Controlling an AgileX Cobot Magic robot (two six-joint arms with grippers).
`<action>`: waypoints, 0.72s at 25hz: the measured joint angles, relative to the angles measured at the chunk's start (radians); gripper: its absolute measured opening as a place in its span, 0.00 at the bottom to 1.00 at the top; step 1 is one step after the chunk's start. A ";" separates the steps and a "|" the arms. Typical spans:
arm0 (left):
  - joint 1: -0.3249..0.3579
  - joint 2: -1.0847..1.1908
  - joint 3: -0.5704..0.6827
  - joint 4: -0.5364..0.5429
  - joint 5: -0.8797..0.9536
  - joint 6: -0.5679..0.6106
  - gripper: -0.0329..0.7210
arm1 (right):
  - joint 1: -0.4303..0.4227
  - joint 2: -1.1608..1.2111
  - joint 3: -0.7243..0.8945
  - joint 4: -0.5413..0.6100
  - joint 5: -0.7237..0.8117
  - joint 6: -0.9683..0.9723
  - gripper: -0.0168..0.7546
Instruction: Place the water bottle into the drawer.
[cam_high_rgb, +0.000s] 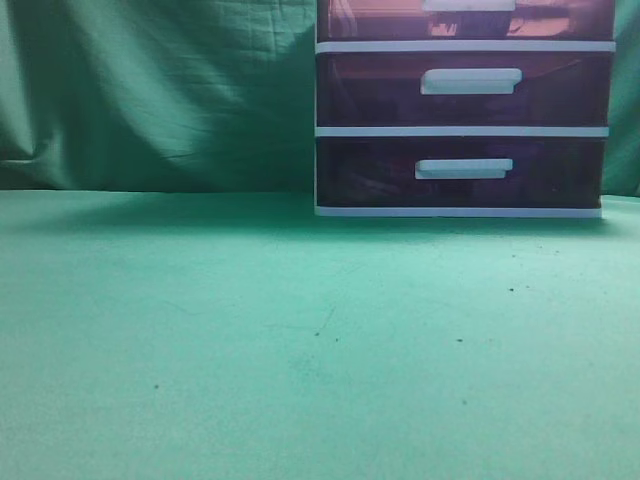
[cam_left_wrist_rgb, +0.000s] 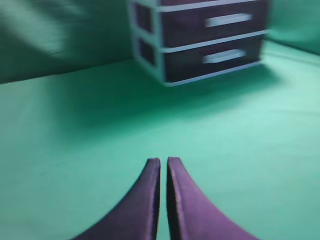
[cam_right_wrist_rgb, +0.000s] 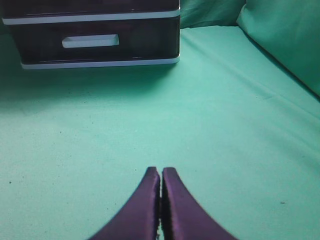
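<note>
No water bottle shows in any view. The drawer (cam_high_rgb: 560, 20) is the uppermost of three dark red-purple ones in a white-framed unit at the back right, cut off by the top edge of the exterior view. Its white handle (cam_high_rgb: 468, 5) only partly shows, and its front looks level with the drawers below. My left gripper (cam_left_wrist_rgb: 163, 159) is shut and empty, low over the green cloth, facing the unit from the left. My right gripper (cam_right_wrist_rgb: 161, 169) is shut and empty over the cloth in front of the unit. Neither gripper shows in the exterior view.
The middle drawer (cam_high_rgb: 470, 82) and bottom drawer (cam_high_rgb: 464, 169) are closed; both also show in the left wrist view (cam_left_wrist_rgb: 227, 20) (cam_left_wrist_rgb: 225, 56). The bottom drawer shows in the right wrist view (cam_right_wrist_rgb: 90, 41). Green cloth (cam_high_rgb: 250, 330) covers the table and hangs behind.
</note>
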 joint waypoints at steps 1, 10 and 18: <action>0.049 -0.012 0.028 -0.006 -0.026 0.002 0.04 | 0.000 0.000 0.000 0.000 0.000 0.000 0.02; 0.365 -0.041 0.187 -0.016 -0.105 0.018 0.04 | 0.000 0.000 0.000 0.000 0.000 0.000 0.02; 0.368 -0.041 0.220 -0.016 -0.084 0.026 0.04 | 0.000 0.000 0.000 0.000 0.000 0.000 0.02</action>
